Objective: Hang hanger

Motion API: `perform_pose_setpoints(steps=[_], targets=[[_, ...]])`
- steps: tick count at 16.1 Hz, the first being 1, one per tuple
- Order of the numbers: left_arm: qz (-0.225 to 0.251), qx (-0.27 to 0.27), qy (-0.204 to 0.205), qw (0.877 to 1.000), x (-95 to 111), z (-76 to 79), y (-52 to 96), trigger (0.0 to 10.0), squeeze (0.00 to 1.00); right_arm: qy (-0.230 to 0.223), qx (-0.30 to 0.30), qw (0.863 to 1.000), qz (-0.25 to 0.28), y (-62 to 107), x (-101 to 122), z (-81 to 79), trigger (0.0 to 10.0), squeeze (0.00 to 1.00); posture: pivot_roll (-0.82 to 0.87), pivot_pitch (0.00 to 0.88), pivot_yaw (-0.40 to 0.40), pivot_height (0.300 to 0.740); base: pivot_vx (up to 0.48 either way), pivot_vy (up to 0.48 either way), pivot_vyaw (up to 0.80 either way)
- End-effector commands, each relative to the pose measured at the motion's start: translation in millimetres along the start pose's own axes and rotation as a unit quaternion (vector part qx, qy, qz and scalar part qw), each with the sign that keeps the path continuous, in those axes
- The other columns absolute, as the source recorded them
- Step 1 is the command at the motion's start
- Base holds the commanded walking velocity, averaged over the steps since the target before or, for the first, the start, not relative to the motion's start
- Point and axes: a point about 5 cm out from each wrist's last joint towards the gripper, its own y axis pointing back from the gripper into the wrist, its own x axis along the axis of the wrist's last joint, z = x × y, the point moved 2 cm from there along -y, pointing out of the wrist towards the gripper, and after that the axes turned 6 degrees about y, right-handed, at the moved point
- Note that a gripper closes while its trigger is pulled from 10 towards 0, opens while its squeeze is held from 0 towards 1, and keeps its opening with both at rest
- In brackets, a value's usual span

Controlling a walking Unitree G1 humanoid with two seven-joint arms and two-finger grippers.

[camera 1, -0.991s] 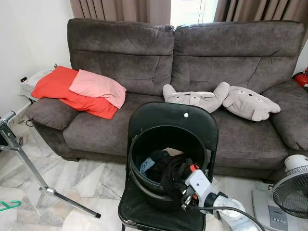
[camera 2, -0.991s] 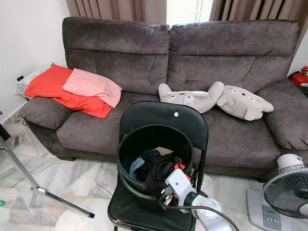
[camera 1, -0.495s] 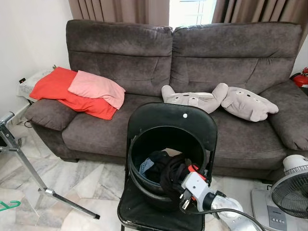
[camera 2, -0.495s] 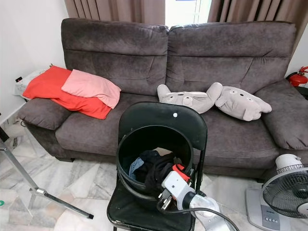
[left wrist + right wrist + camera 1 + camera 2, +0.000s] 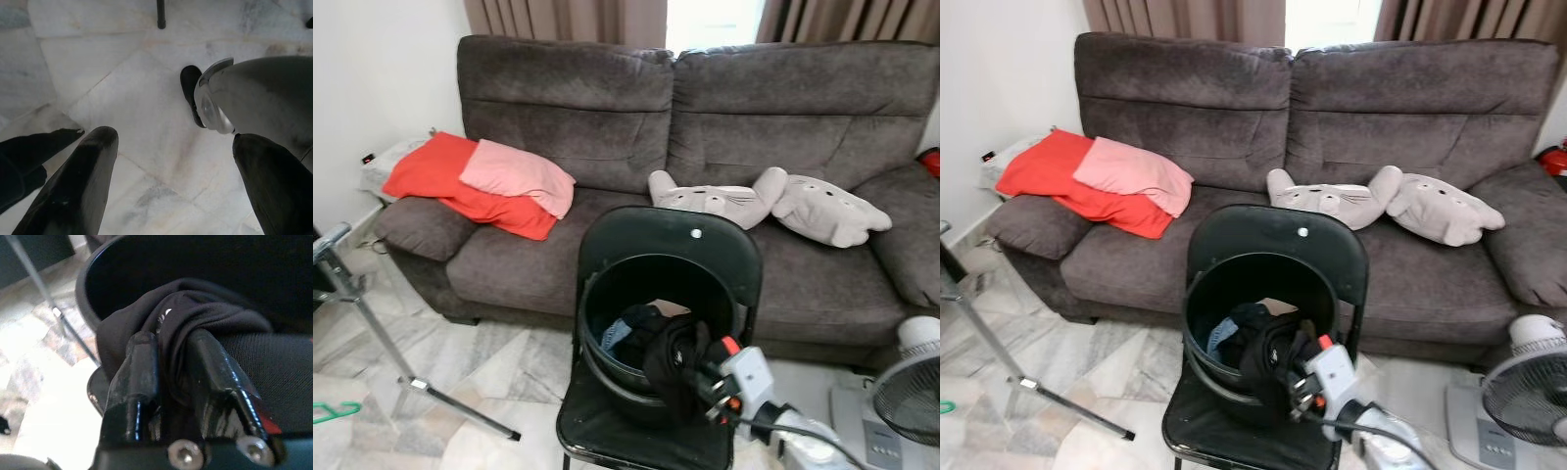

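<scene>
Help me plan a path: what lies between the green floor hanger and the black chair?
A metal stand leg crosses the marble floor between green hanger and black chair, in the left eye view.

Daylit room, evenly bright. Window (image 5: 715, 12) behind sofa (image 5: 705, 147) blown out white. Head views slightly soft. Right wrist view: floor (image 5: 29, 382) beside right gripper (image 5: 173, 345) overexposed, bucket interior (image 5: 220, 269) beyond fingers near black. Left wrist view: fingers (image 5: 78, 186) fairly sharp.

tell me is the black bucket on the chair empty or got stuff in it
Not empty. The bucket holds dark clothes, and the right claw is shut on a black garment at its rim.
</scene>
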Motion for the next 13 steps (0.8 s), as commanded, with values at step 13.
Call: perform_pose_setpoints(steps=[13], targets=[[-0.007, -0.003, -0.011, 1.000, -0.4, -0.7, 0.1, 10.0, 0.00, 0.023, -0.098, 0.989, 0.109, 55.9, 53.1, 10.3, 10.0, 1.00, 0.00, 0.007, 0.044, 0.740, 0.000, 0.000, 0.00]])
